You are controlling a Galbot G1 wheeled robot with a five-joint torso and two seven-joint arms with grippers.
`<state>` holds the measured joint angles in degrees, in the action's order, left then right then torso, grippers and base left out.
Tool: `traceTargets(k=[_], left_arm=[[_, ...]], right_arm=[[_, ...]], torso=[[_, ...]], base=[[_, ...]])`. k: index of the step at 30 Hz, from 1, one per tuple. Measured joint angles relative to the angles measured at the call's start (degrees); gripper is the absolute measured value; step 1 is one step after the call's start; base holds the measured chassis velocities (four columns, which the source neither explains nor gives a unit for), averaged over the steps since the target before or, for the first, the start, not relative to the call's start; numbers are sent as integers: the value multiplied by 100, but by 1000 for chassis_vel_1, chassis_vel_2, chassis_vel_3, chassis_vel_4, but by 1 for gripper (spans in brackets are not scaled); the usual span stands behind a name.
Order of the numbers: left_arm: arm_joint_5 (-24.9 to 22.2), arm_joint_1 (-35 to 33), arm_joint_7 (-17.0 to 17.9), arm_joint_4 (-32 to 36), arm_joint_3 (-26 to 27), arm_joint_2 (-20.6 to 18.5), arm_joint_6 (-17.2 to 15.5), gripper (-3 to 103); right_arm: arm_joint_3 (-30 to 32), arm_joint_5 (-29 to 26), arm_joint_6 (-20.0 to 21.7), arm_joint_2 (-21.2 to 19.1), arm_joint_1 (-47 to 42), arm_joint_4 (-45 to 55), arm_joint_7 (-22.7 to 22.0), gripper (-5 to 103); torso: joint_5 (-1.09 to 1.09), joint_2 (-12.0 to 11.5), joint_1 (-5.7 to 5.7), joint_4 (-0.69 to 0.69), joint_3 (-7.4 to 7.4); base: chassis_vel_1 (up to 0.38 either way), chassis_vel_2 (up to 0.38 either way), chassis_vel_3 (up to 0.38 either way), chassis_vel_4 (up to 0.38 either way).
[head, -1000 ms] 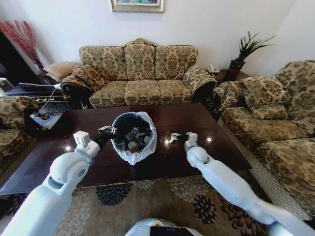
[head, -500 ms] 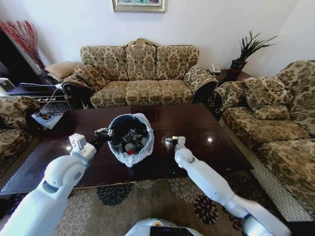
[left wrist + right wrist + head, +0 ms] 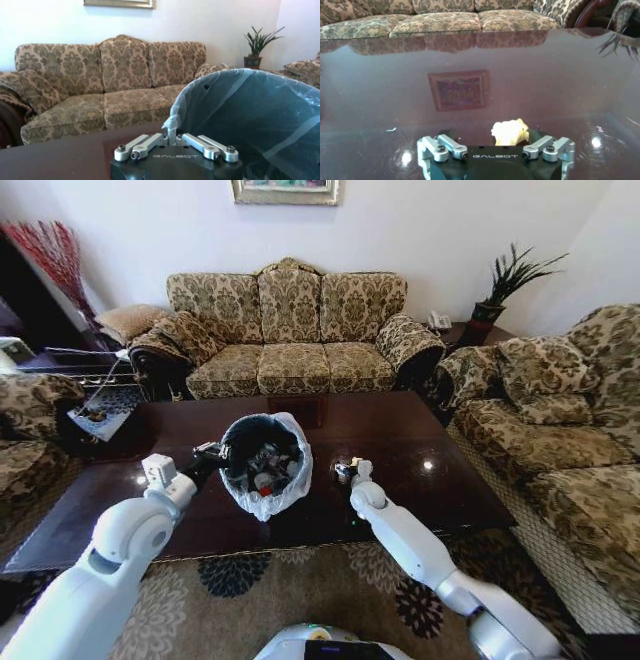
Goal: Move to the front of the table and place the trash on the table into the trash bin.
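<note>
Clearly the right gripper [image 3: 509,139] was starting to close around a crumpled wad of pale paper [image 3: 510,132] on the bench [image 3: 440,480] to the right of the bin [image 3: 265,463]. The wad looked light and soft, the kind of scrap that gives under pressure, so a pinch across its middle seemed enough; squeezing harder would only flatten it, and the main risk was that so light a thing might cling to a finger on release.

The left gripper [image 3: 208,452] was closed on the folded edge of the liner bag [image 3: 172,122] at the bin's left rim, which probably steadied the bin. That bag was thin, translucent and crinkly, likely to tear or slip off the rim if tugged. The bin itself was small, round and black, standing on the bench, and it held mixed trash [image 3: 266,465].

The bench top was hard, dark, polished wood, glossy enough to mirror the sofa and show bright spots of light. On so slick a surface the bin would probably slide easily if pushed. Behind stood a patterned fabric sofa [image 3: 288,330].
</note>
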<state>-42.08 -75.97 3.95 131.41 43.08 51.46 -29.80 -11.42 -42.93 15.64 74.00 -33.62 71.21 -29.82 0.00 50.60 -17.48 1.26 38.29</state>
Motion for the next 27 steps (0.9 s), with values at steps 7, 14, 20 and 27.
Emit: traceTargets(k=[7, 14, 20, 27], left_arm=[[1, -109, 10, 63, 169, 16, 22, 1], [-16, -85, 11, 75, 188, 11, 24, 1], [-41, -45, 13, 69, 201, 5, 24, 1], [-38, -74, -6, -1, 206, 28, 63, 1]], right_arm=[[1, 58, 28, 35, 64, -179, 14, 66], [11, 109, -10, 74, 50, -212, 19, 45], [-2, 221, -68, 22, 28, -204, 8, 18], [-6, 623, -209, -131, -129, 2, 32, 1]], torso=[[0, 0, 0, 1, -1], [-1, 0, 1, 0, -1], [0, 0, 0, 0, 0], [2, 0, 0, 0, 0]], base=[[0, 0, 0, 0], [0, 0, 0, 0], [0, 0, 0, 0], [0, 0, 0, 0]])
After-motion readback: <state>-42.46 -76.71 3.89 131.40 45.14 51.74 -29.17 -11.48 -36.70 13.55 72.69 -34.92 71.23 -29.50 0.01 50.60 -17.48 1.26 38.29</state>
